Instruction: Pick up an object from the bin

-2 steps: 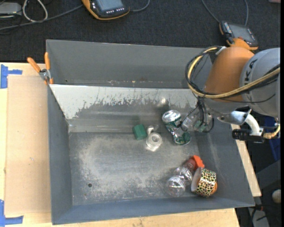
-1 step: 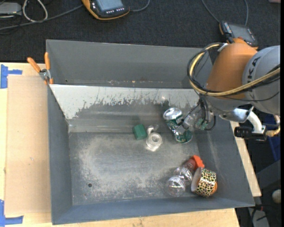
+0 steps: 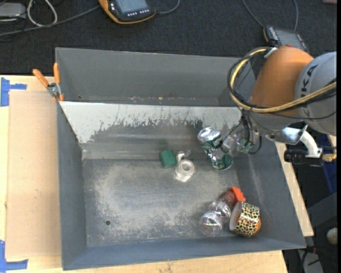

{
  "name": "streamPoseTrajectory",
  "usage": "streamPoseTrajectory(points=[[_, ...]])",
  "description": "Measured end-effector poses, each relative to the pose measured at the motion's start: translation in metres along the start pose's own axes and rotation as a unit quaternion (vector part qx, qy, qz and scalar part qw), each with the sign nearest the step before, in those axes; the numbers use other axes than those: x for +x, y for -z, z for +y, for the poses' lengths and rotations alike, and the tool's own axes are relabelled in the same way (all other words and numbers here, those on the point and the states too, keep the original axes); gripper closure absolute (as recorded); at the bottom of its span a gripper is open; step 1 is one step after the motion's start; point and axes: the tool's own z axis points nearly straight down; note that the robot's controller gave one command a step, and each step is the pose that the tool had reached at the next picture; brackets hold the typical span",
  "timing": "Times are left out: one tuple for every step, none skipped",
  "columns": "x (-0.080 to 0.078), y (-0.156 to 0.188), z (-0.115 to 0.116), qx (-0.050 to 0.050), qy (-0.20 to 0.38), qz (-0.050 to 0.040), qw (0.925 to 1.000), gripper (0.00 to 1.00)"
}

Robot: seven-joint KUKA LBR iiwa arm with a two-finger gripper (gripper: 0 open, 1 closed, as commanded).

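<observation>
Presently the pincer (image 3: 239, 143) is hanging low at the right side of the bin (image 3: 131, 87), and I cannot tell whether it is wide or narrow. A crumpled green-and-silver can (image 3: 212, 147) is lying just to its left, perhaps touching it. A green block (image 3: 167, 158) and a clear ring (image 3: 184, 170) are sitting farther left, well apart from the pincer.

- The arm (image 3: 324, 90) reaches in from the right, its wrist capped by an orange cover (image 3: 278, 81) looped with cables (image 3: 238, 90).
- The tool (image 3: 238, 144) hangs below the wrist, pointing down-left.
</observation>
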Motion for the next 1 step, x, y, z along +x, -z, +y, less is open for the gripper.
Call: streamPoseTrajectory(points=[[-0.0005,0.0053,0.0003,0.000,0.001,-0.0008,1.0000,1.00]])
